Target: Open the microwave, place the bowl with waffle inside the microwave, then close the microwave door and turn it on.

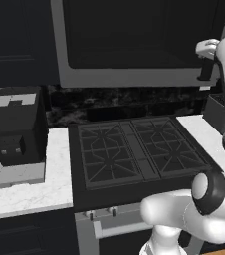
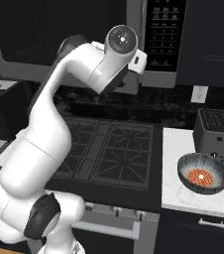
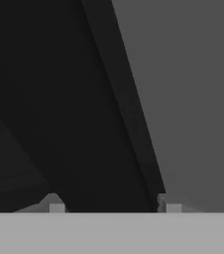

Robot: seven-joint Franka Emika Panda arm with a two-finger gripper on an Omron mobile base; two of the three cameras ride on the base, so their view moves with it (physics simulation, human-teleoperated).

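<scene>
The microwave (image 1: 134,45) is seen high up, above the stove (image 1: 139,154), at 12 o'clock in the left base view. Its big dark front fills the top of that view, and its black keypad strip (image 2: 166,32) is seen at about 1 o'clock in the right base view. The microwave door (image 1: 129,35) looks slightly ajar, its edge standing out from the box, so the first step is judged begun but not done yet.

The white arm (image 2: 59,114) is raised up to the door's right edge, where the black bar handle (image 3: 126,114) is. In the hand view this dark bar is seen running from 12 o'clock down to about 5 o'clock, between the two small tips at the bottom. The hand (image 3: 111,206) is partly closed, with the tips on either side of the bar. It looks like the handle is being gripped, but real touch cannot be told for sure from these pictures.

The bowl with waffle (image 2: 203,173) is sitting on the white surface (image 2: 183,198) at about 4 o'clock in the right base view, just in front of the small grey toaster (image 2: 214,130). It is well apart from the microwave and from the hand. It has not been picked up.

So almost all of the task is judged to be left. The door must be pulled further open, the bowl must be put inside, the door must be shut, and the microwave must be turned on.

A black coffee machine (image 1: 16,127) is seen at 9 o'clock in the left base view.
</scene>
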